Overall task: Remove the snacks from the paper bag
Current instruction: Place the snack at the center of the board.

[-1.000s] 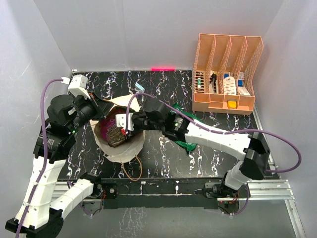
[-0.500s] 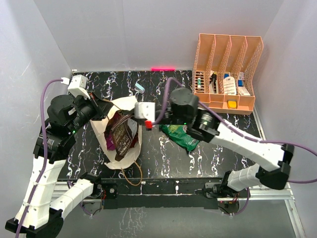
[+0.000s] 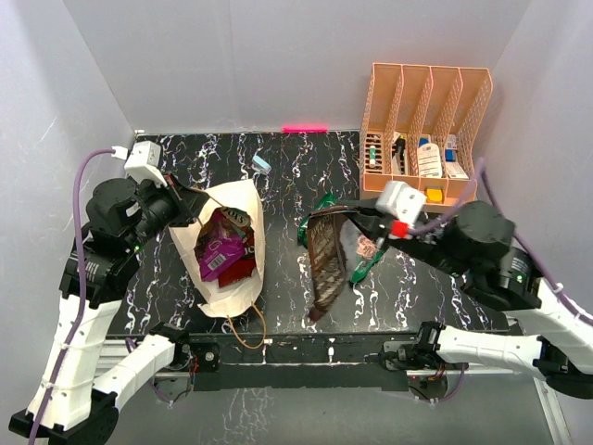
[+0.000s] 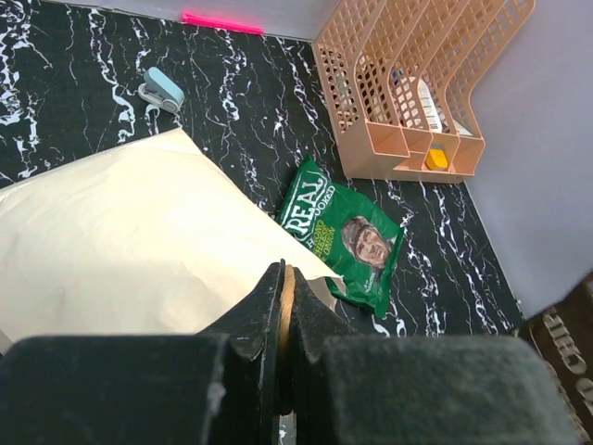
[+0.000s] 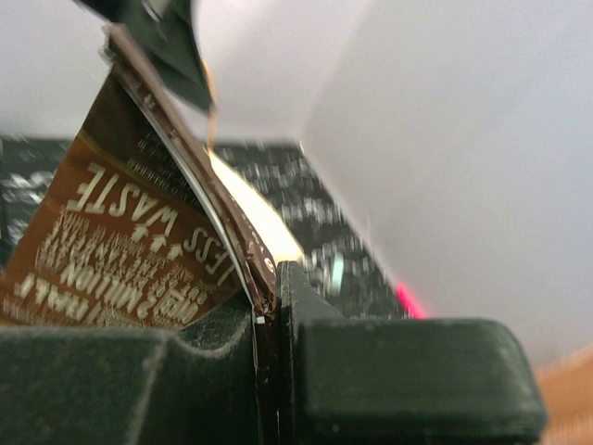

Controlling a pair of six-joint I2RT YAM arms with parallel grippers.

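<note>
Right tool [image 5: 271, 306] pinches a brown packet [image 3: 324, 264] above the desk's [image 3: 278, 167] middle, likely to lay it down. Left tool [image 4: 285, 297] pinches the bag's [image 3: 246, 269] handle, probably to steady it.

Top camera looks down; wrist cameras close; paper bag [image 3: 255, 232] shared.

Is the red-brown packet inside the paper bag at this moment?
No, the red-brown packet hangs from the right claw over the table, right of the paper bag and apart from it.
</note>
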